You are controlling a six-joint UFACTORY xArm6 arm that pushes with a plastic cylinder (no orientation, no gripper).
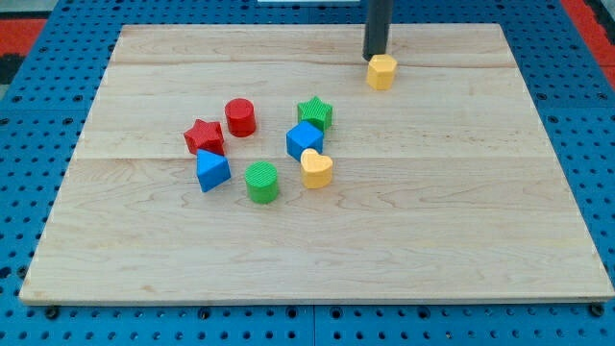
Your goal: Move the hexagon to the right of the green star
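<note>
A yellow hexagon block (381, 71) lies near the view's top, right of centre on the wooden board (461, 211). The green star (314, 113) sits lower and to the left of it, at the top of a cluster of blocks. My tip (374, 56) stands just above and slightly left of the hexagon, touching or nearly touching its upper left edge. The dark rod rises from there out of the view's top.
Below the green star lie a blue cube (304, 140) and a yellow heart (316, 168). Further left are a red cylinder (240, 117), a red star (204, 137), a blue block (212, 171) and a green cylinder (261, 182).
</note>
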